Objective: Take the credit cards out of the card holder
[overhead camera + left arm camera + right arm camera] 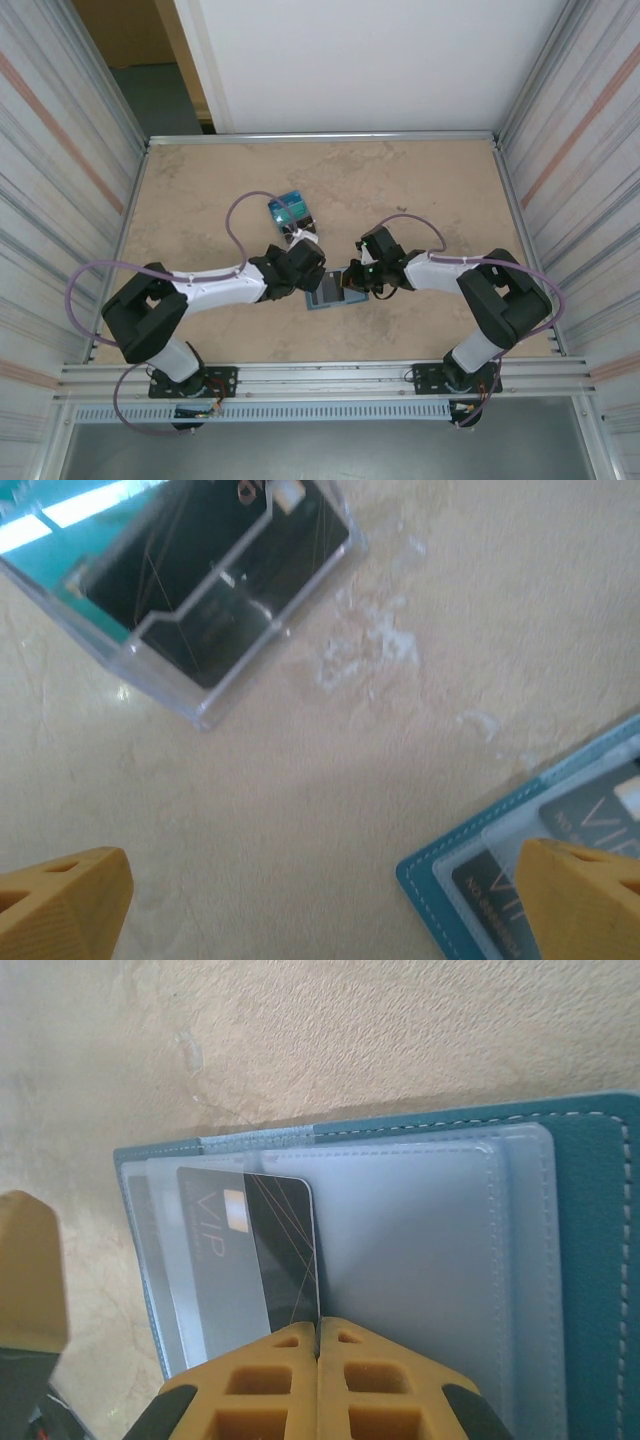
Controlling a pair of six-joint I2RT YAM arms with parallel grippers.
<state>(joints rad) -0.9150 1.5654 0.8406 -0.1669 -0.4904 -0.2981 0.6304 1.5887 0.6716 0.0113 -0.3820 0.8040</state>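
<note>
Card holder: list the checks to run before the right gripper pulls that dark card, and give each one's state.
1. Grip: right gripper shut on the dark card at its edge: ok.
2. Access: card holder open, pockets up: ok.
3. Release: dark card free of its clear pocket: not ok, part sits under the sleeve.
4. Bracing: left gripper pressing the card holder down: not ok; it is open, with one finger over the corner.
5. Clearance: clear case apart from the card holder: ok.

Viewed from high overhead at the near edge, looking down across the whole table (200, 190). Viewed very close from each wrist, looking down; shared by all three: the open card holder (325, 292).
</note>
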